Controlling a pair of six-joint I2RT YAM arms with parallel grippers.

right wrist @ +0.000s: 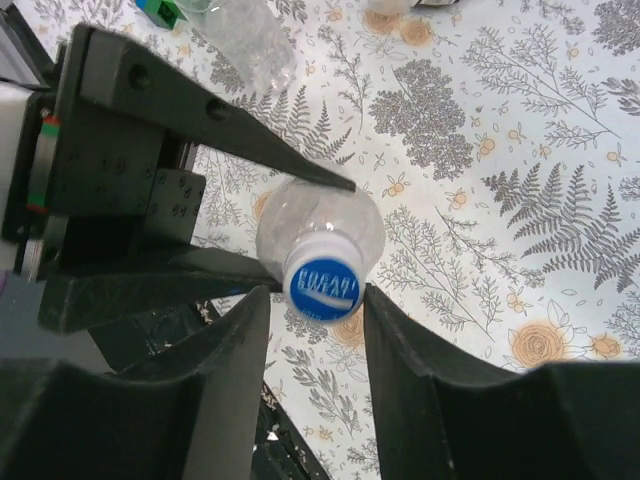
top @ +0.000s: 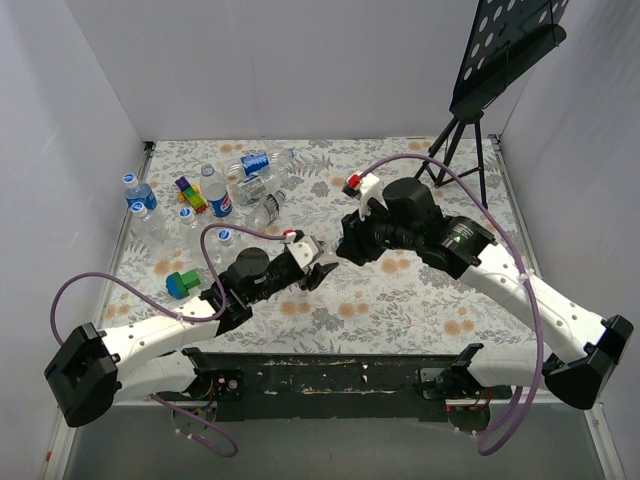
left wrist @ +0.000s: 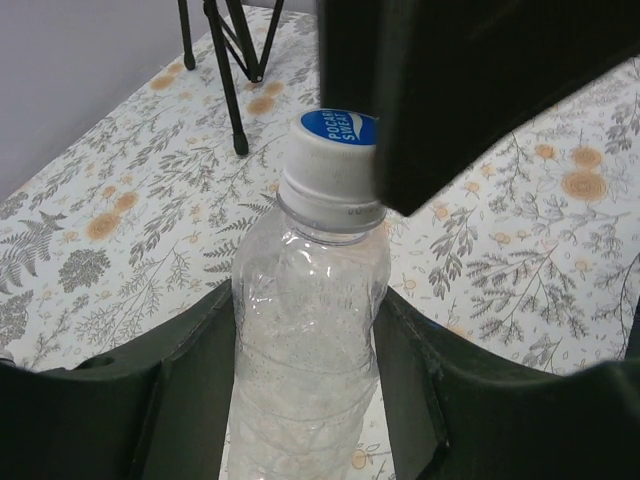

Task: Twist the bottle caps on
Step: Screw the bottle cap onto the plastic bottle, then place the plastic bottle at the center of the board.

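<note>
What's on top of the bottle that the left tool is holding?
A white cap with a blue printed top sits on the bottle, the right tool straddling it. The cap hides the mouth and threads, so how far it is screwed on cannot be seen.

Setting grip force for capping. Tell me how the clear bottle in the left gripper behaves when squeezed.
The bottle looks empty and thin-walled, so probably light and easily dented. Its smooth clear plastic may twist in grip while the cap turns.
</note>
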